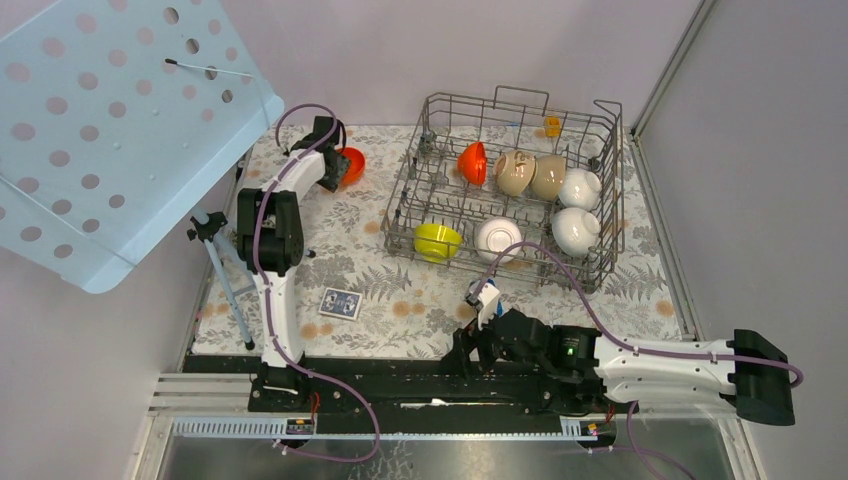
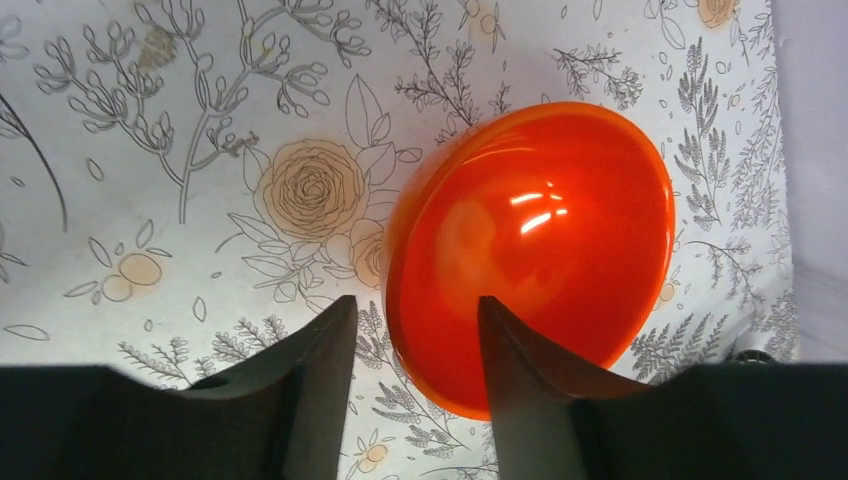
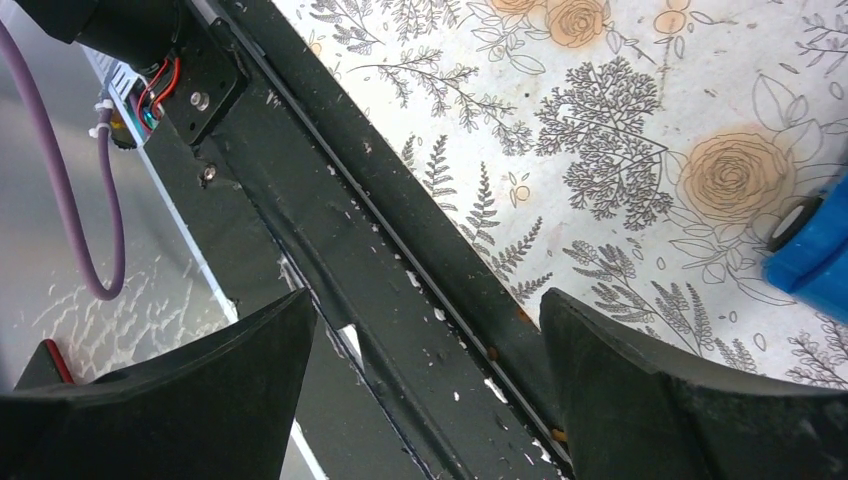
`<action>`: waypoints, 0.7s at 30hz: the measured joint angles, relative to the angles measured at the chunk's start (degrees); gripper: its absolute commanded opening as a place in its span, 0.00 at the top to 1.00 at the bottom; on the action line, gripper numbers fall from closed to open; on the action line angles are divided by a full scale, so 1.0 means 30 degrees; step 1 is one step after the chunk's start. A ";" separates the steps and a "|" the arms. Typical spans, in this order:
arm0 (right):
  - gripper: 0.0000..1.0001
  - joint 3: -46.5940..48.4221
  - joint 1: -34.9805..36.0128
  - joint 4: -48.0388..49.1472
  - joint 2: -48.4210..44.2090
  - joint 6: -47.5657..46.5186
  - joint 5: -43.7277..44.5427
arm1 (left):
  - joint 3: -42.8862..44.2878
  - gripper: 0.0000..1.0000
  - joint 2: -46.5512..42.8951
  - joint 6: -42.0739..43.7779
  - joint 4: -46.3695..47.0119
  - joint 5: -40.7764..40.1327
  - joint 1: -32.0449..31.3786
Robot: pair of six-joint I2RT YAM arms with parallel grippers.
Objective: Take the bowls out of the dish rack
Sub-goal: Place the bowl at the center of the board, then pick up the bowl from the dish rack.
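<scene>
Orange-red and glossy, one bowl sits on the flowered tablecloth at the far left of the table, well apart from the dish rack. The left gripper hangs over its near rim. Its fingers are partly open, one on each side of that rim, with a visible gap and no grip showing. Seven bowls are in the rack: another orange-red, two beige, three white and a yellow-green one. The right gripper is spread wide and holds nothing above the black rail at the table's near edge, with a blue toy just beside it. The set-down looks nearly finished. To end it cleanly, the left fingers should open a little more and rise straight up off the rim before the arm swings toward the rack. A sideways pull could catch the inner finger and tip or drag the bowl.
</scene>
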 measured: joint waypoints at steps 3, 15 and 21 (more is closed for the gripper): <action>0.10 0.0000 0.0000 -0.0313 -0.0270 -0.0160 0.0270 | -0.0743 0.33 -0.0277 0.0058 0.0488 0.0641 0.0000; 0.09 0.0335 0.0000 -0.1144 -0.0889 -0.0488 0.0408 | -0.2193 0.12 -0.4269 0.0947 0.1661 0.2965 -0.0459; 0.09 0.0656 0.0000 -0.1195 -0.0984 -0.0481 0.0401 | -0.3133 0.01 -0.6681 0.1450 0.2579 0.4677 -0.1064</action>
